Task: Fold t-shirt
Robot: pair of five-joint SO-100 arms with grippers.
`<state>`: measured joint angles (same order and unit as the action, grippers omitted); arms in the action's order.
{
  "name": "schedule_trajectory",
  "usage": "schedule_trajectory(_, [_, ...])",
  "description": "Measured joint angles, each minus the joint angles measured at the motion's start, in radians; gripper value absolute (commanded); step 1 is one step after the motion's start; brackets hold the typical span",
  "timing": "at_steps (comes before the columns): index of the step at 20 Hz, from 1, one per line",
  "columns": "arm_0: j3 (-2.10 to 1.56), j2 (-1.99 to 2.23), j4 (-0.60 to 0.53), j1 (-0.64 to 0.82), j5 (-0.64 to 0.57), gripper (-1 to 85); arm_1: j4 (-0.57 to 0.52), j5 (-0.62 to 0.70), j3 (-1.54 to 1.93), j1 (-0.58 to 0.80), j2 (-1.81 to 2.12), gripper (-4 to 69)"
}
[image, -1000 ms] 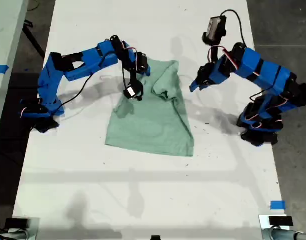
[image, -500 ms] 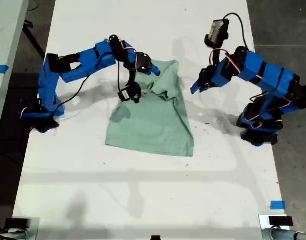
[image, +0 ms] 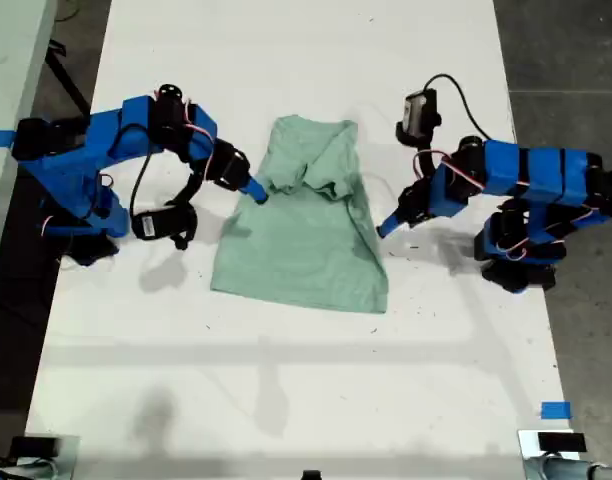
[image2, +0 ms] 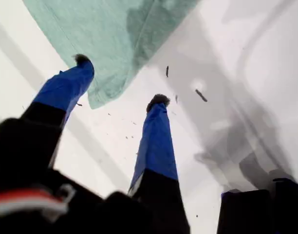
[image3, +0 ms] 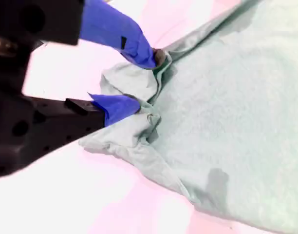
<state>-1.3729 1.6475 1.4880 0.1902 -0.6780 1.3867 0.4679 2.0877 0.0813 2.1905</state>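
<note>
Lying rumpled, mint-green t-shirt (image: pixel 304 225) partly folded.

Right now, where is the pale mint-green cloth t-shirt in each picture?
Exterior view: the pale mint-green cloth t-shirt lies mid-table, between both arms.
First wrist view: it lies just past my first gripper's open tips.
Second wrist view: it fills most; my second gripper pinches bunched cloth.
Shared landmark: the white table.
</note>
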Motion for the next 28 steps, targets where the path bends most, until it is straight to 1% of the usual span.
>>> schedule_trajectory(1, [-0.097, 0.061, -0.026, -0.014, 0.025, 17.3, -0.02, -0.031, 0.028, -0.035, 0.0, 28.2])
schedule_trajectory(3, [-0.272, 0.172, -0.091, -0.046, 0.084, 17.2, -0.075, -0.081, 0.086, -0.097, 0.0, 28.2])
schedule_trajectory(6, [-0.44, 0.253, -0.163, -0.107, 0.167, 17.6, -0.186, -0.14, 0.146, -0.16, -0.031, 28.2])
schedule_trajectory(9, [-0.528, 0.256, -0.233, -0.156, 0.238, 18.3, -0.31, -0.204, 0.158, -0.222, -0.16, 27.9])
schedule_trajectory(11, [-0.56, 0.256, -0.273, -0.179, 0.265, 18.3, -0.4, -0.238, 0.158, -0.259, -0.258, 26.1])
schedule_trajectory(15, [-0.561, 0.258, -0.293, -0.19, 0.281, 18.1, -0.503, -0.278, 0.19, -0.285, -0.379, 24.1])
schedule_trajectory(17, [-0.561, 0.258, -0.293, -0.19, 0.281, 18.0, -0.518, -0.281, 0.215, -0.287, -0.377, 23.8])
schedule_trajectory(18, [-0.561, 0.258, -0.296, -0.192, 0.281, 18.0, -0.52, -0.285, 0.219, -0.287, -0.376, 21.8])
schedule_trajectory(19, [-0.563, 0.258, -0.296, -0.195, 0.281, 18.0, -0.52, -0.275, 0.23, -0.287, -0.36, 17.4])
schedule_trajectory(20, [-0.566, 0.258, -0.298, -0.198, 0.282, 17.9, -0.52, -0.276, 0.235, -0.287, -0.351, 11.3])
schedule_trajectory(22, [-0.568, 0.258, -0.299, -0.199, 0.282, 17.8, -0.545, -0.278, 0.252, -0.285, -0.347, 5.2])
schedule_trajectory(23, [-0.569, 0.258, -0.299, -0.199, 0.282, 17.8, -0.557, -0.276, 0.253, -0.285, -0.347, 0.7])
schedule_trajectory(26, [-0.572, 0.258, -0.299, -0.199, 0.282, 17.8, -0.548, -0.287, 0.252, -0.282, -0.324, 0.4])
schedule_trajectory(28, [-0.58, 0.258, -0.299, -0.199, 0.282, 17.8, -0.474, -0.285, 0.216, -0.279, -0.279, 0.4])
